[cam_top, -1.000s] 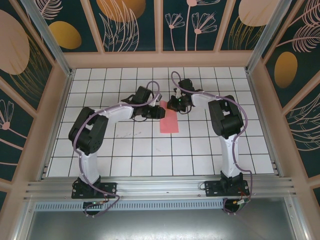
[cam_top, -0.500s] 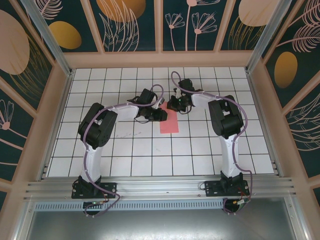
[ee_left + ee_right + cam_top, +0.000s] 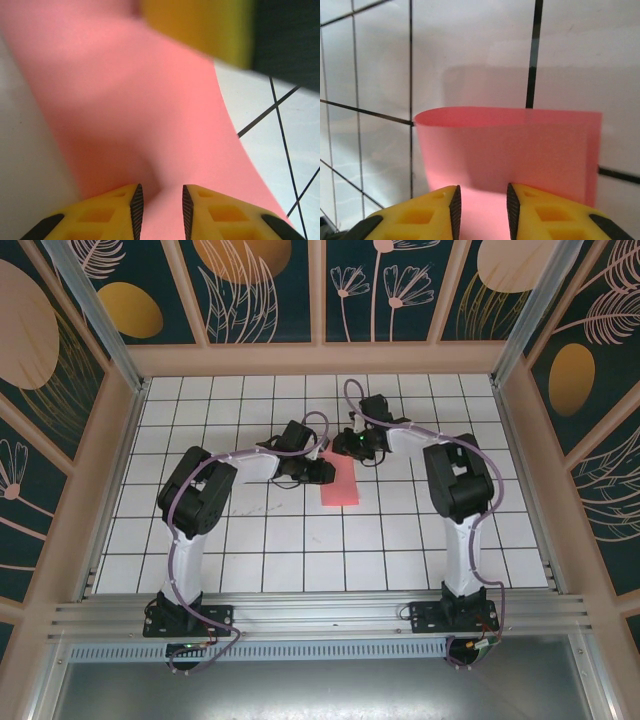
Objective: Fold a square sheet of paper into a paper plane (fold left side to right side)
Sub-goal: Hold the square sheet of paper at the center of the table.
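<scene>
The square sheet of paper is coral red and lies doubled over as a narrow strip two tiles long in the middle of the table. My left gripper comes in from the left over the strip's upper part. In the left wrist view its jaws stand open just above the paper, gripping nothing. My right gripper is at the strip's far end. Its jaws are open too, and the paper bulges up in a loose, uncreased curl in front of them.
The white gridded tabletop is ringed by tall patterned panels in wooden frames at the back and sides. Both arm bases sit on the metal rail at the near edge. A yellow finger of the other gripper shows beyond the paper.
My right gripper's jaws have parted and let go of the paper's far end. The left arm's elbow shifted right a little earlier on. The paper strip stays where it was.
</scene>
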Controlling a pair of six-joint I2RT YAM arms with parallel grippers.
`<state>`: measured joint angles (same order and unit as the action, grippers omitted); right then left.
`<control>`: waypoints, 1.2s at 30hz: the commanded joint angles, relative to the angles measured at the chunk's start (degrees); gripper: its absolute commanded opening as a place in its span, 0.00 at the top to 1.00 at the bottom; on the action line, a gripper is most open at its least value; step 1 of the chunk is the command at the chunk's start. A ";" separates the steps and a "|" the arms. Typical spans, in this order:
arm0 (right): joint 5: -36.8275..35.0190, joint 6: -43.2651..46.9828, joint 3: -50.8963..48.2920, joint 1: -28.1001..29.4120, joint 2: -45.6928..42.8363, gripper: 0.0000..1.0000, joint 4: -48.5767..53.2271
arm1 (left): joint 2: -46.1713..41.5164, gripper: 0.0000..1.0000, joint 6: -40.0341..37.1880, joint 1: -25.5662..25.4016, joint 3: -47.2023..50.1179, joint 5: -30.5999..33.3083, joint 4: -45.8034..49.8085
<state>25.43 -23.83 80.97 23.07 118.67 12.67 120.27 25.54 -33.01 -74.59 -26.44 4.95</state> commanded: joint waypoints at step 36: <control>-7.06 2.47 -16.02 3.03 -6.21 0.94 9.83 | -0.17 0.60 2.05 -0.47 -7.25 0.79 5.75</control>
<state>22.90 -22.74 64.86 26.15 109.84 17.41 119.87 27.09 -33.76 -79.15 -25.47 8.62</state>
